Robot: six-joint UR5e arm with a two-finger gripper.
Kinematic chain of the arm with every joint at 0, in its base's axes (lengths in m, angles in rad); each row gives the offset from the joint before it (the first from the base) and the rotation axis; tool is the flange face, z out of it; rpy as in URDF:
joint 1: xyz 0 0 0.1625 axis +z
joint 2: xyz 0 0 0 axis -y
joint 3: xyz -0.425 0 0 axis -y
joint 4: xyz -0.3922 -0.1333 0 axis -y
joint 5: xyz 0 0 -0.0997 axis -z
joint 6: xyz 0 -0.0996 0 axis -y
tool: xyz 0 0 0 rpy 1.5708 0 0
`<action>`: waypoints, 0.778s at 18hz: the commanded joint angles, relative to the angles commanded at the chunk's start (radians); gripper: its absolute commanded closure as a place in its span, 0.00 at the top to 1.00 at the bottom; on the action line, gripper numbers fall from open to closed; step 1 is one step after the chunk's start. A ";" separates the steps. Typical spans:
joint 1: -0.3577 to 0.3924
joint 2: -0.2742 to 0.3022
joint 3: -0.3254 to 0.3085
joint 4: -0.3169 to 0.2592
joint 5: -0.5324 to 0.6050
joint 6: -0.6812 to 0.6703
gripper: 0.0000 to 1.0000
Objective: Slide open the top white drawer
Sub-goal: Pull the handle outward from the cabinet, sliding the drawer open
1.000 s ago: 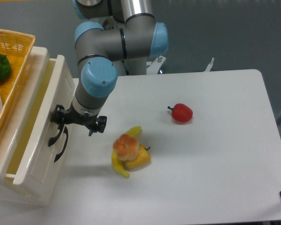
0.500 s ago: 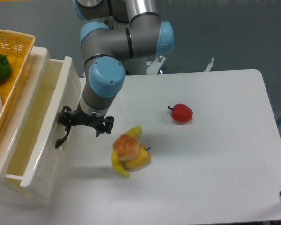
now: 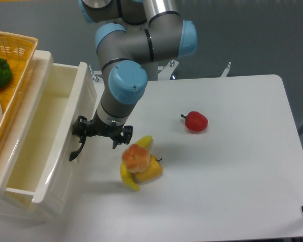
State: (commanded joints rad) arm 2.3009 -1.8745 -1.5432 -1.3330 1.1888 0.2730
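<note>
The gripper was open at the curved black handle of the top white drawer, which stood pulled well out to its left, interior showing, while a banana-and-bread cluster lay just to its right.

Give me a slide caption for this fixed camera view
UR5e gripper at the black handle of the top white drawer, drawn partly open.
</note>
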 joint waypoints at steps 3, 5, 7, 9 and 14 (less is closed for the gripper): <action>0.017 -0.003 0.002 0.000 -0.002 0.006 1.00; 0.031 -0.003 0.002 -0.002 -0.002 0.028 1.00; 0.043 -0.003 0.002 -0.003 -0.002 0.034 1.00; 0.049 -0.005 0.002 0.000 -0.002 0.035 1.00; 0.080 -0.017 0.005 -0.002 -0.002 0.070 1.00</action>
State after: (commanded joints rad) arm 2.3807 -1.8914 -1.5386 -1.3345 1.1873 0.3435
